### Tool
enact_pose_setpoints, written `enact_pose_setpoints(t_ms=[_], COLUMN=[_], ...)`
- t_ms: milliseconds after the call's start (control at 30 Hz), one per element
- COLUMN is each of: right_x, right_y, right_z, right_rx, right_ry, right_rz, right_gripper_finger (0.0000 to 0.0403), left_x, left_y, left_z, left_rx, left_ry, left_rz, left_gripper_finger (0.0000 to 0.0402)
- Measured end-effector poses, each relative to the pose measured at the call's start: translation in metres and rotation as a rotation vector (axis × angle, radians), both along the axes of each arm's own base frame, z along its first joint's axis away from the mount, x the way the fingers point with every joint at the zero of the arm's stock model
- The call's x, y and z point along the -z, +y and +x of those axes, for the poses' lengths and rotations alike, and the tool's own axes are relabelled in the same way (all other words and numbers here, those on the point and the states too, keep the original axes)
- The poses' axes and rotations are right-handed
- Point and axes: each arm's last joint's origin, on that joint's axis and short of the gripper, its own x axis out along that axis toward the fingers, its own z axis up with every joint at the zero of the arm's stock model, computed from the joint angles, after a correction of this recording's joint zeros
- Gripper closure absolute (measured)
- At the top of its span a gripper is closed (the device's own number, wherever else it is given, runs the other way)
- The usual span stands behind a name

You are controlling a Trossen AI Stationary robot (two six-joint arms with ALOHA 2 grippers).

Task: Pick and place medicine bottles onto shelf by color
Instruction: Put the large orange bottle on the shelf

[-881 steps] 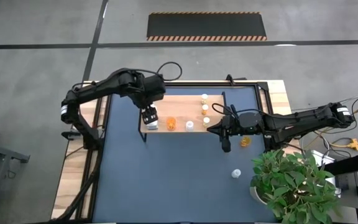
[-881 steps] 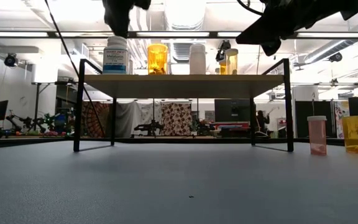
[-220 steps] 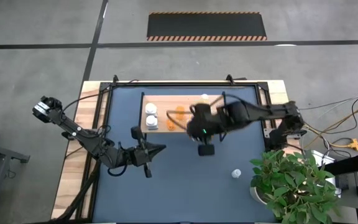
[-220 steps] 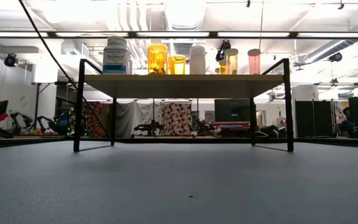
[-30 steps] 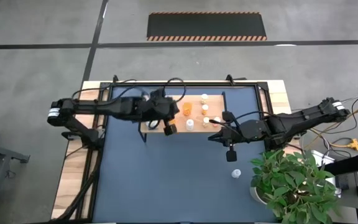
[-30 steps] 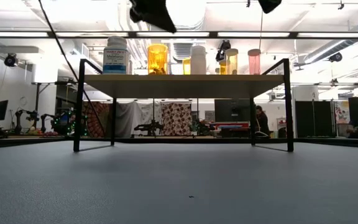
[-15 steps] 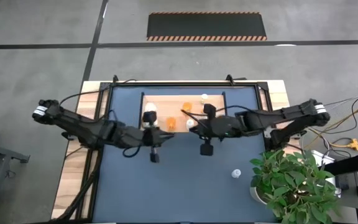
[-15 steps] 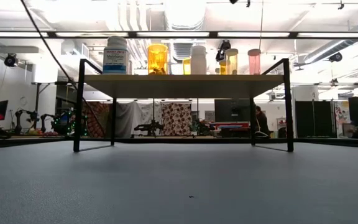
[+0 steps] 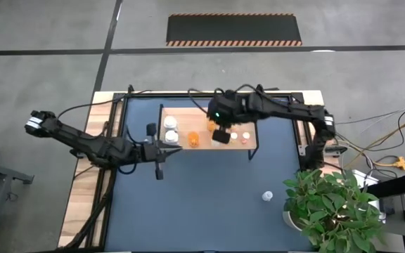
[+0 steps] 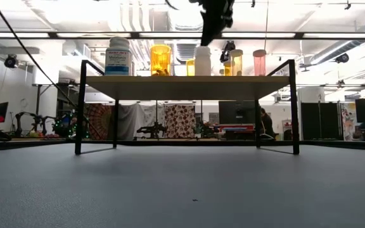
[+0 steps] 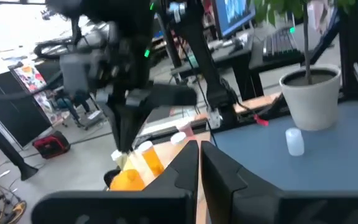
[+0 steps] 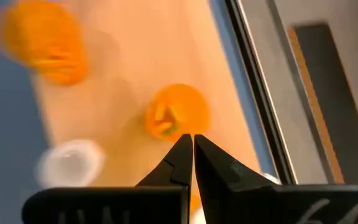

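The bottles are seen standing on the shelf (image 9: pixel 201 121), a flat board of pale wood on thin black metal legs, set on the dark blue table (image 9: pixel 202 204). They are small and round. Two white bottles (image 9: pixel 169 131) are found at the shelf's left end, and an orange bottle (image 9: pixel 194 139) stands next to them. In the low view a white bottle with a label (image 10: pixel 118 56), a see-through orange one (image 10: pixel 160 60) and a pinkish one (image 10: pixel 259 62) are seen in a row on top. One clear bottle (image 9: pixel 266 196) is left on the table, well apart from the shelf, near the green plant (image 9: pixel 332 211) in its pale round pot.

The right gripper (image 9: pixel 220 135) is held above the middle of the shelf, with its fingers pressed together and nothing between them. An orange bottle (image 12: pixel 176 117) is seen just under its tips. The left gripper (image 9: pixel 159 171) is held over the table just in front of the shelf's left end, closed tight and empty too.
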Motion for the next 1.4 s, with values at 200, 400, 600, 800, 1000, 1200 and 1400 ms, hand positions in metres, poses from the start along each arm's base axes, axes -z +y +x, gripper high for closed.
enact_pose_setpoints(t_ms=[200, 400, 600, 800, 1000, 1200, 1400], right_x=[0.008, 0.018, 0.026, 0.030, 0.027, 0.030, 0.029], right_y=[-0.033, -0.040, -0.039, -0.039, -0.035, -0.034, -0.026], right_z=[0.008, 0.014, 0.014, 0.017, 0.029, 0.021, 0.028], right_rx=[0.087, 0.075, 0.090, 0.091, 0.035, 0.061, 0.016], right_ry=[0.104, 0.130, 0.156, 0.142, 0.013, 0.097, 0.041], right_rz=[0.019, 0.101, 0.130, 0.143, 0.186, 0.206, 0.222], right_gripper_finger=[0.0394, 0.0394, 0.0394, 0.0394, 0.0394, 0.0394, 0.0394], left_x=[0.005, 0.005, 0.004, 0.004, 0.004, 0.004, 0.004], left_y=[0.004, 0.007, 0.007, 0.007, 0.007, 0.007, 0.007], left_z=[-0.012, -0.021, -0.022, -0.021, -0.021, -0.021, -0.021], left_rx=[0.004, 0.004, 0.004, 0.004, 0.004, 0.004, 0.004], left_ry=[-0.011, -0.028, -0.027, -0.027, -0.028, -0.027, -0.027], left_rz=[-0.003, 0.007, 0.015, 0.015, 0.015, 0.015, 0.015], left_gripper_finger=[0.0402, 0.0402, 0.0402, 0.0402, 0.0402, 0.0402, 0.0402])
